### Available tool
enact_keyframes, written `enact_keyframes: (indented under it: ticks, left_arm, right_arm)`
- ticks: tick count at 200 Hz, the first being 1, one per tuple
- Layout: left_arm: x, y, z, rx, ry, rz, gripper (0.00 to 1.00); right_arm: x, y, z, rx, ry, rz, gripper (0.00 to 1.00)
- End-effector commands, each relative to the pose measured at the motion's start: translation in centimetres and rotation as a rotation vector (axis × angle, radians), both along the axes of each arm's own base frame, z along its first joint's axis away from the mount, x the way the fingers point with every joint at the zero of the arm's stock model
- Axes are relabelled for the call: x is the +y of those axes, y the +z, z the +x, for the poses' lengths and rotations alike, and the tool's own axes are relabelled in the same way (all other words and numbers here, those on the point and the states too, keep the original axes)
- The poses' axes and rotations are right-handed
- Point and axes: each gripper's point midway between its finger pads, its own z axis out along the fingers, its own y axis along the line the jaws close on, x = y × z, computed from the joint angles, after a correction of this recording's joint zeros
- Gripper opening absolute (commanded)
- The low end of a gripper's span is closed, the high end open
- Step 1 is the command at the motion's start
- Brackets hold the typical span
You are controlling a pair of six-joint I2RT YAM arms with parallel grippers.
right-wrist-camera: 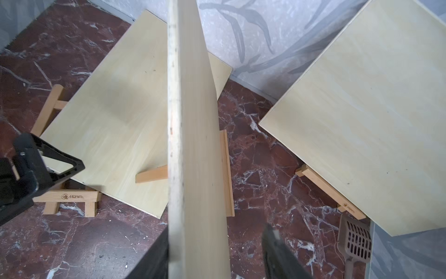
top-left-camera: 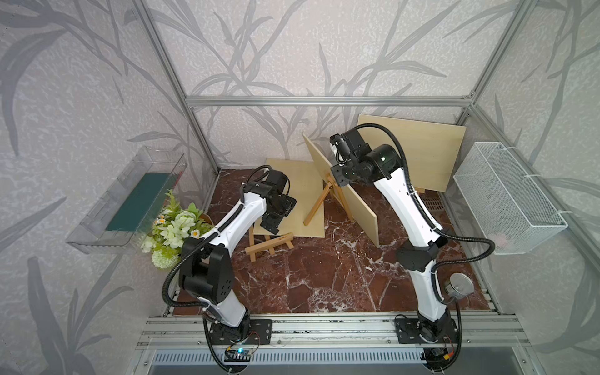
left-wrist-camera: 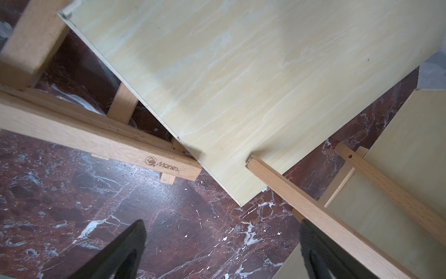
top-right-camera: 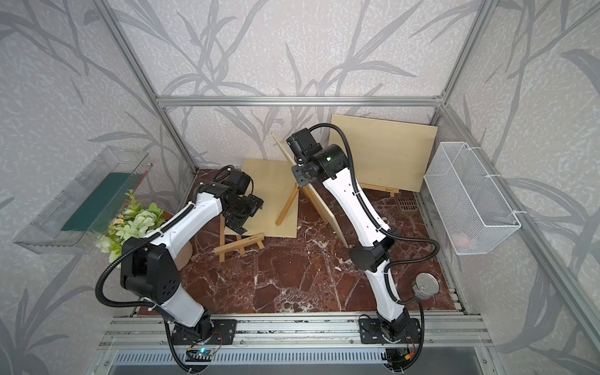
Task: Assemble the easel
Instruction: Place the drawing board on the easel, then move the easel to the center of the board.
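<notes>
Top views: three easels are seen on the bench (top-left-camera: 324, 279). The middle easel (top-left-camera: 316, 204) is stood up near the centre of the back edge, with its rear leg splayed toward the left edge. An upright board (top-left-camera: 355, 203) is carried on it, tilted slightly. The right gripper (top-left-camera: 339, 177) is placed at that board's top edge. The left gripper (top-left-camera: 274, 220) is held over a flat board (top-left-camera: 302, 181), which is laid across a flat easel (top-left-camera: 269, 245) toward the back-left corner. A third board (top-left-camera: 422, 152) is leaned at the back-right corner.

Left wrist: the left gripper (left-wrist-camera: 222, 224) is shown with its jaws spread wide and only bench between them. The flat board (left-wrist-camera: 241, 84) and the flat easel (left-wrist-camera: 108, 142) are seen beyond. The middle easel's rear leg is run past one finger; contact cannot be told.

Right wrist: the upright board (right-wrist-camera: 188, 145) is straddled at its top edge by the right gripper (right-wrist-camera: 214, 253). One finger (right-wrist-camera: 154, 258) is set just beside one face and the other finger (right-wrist-camera: 280, 251) is kept clear of the opposite face, so the pincer is parted and not clamped. The third board (right-wrist-camera: 362, 108) is seen propped on a third easel (right-wrist-camera: 330, 190).
</notes>
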Motion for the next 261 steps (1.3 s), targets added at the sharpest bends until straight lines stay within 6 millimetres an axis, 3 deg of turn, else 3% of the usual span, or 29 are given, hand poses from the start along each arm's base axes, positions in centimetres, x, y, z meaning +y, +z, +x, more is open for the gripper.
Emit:
enact_keyframes:
  ticks: [1, 27, 38, 54, 70, 90, 114, 135, 191, 213, 239, 261]
  left_arm:
    - [0.4, 0.1, 0.0, 0.005, -0.001, 0.020, 0.99]
    - [0.5, 0.2, 0.3, -0.005, -0.007, 0.024, 1.00]
    - [0.7, 0.5, 0.4, -0.017, -0.008, 0.027, 1.00]
    - [1.7, 0.8, 0.3, -0.027, 0.008, 0.047, 1.00]
    - [3.6, 1.1, -0.1, -0.035, 0.049, 0.088, 1.00]
    - [6.6, 1.5, -1.3, -0.035, 0.112, 0.150, 1.00]
    - [10.0, 2.7, -2.7, -0.067, 0.170, 0.223, 0.99]
    - [11.4, 4.0, -3.6, -0.111, 0.180, 0.273, 1.00]
    - [11.8, 4.3, -4.5, -0.125, 0.146, 0.298, 1.00]
    - [11.2, 4.4, -4.1, -0.138, 0.105, 0.276, 1.00]
    - [9.6, 3.4, -3.2, -0.124, -0.009, 0.229, 1.00]
    - [7.5, 2.1, -2.1, -0.112, -0.182, 0.184, 0.99]
  right_arm:
    - [-1.2, 4.2, -0.4, -0.112, -0.026, 0.044, 0.70]
    - [-1.1, 7.4, -2.0, -0.211, 0.008, 0.022, 0.72]
    - [0.0, 8.2, -3.2, -0.233, 0.066, 0.021, 0.71]
    - [2.7, 8.0, -5.5, -0.214, 0.188, 0.028, 0.71]
    - [6.0, 6.3, -8.3, -0.171, 0.319, 0.016, 0.71]
    - [10.1, 2.2, -10.9, -0.074, 0.453, -0.010, 0.72]
    - [12.9, -2.9, -11.4, 0.070, 0.474, -0.009, 0.71]
    - [14.0, -5.9, -11.1, 0.149, 0.467, -0.037, 0.71]
    - [15.6, -13.2, -9.2, 0.228, 0.425, -0.142, 0.71]
    - [15.7, -14.8, -8.3, 0.237, 0.377, -0.169, 0.71]
    - [15.5, -14.6, -9.0, 0.257, 0.405, -0.168, 0.70]
    - [15.2, -11.2, -9.9, 0.187, 0.467, -0.135, 0.69]
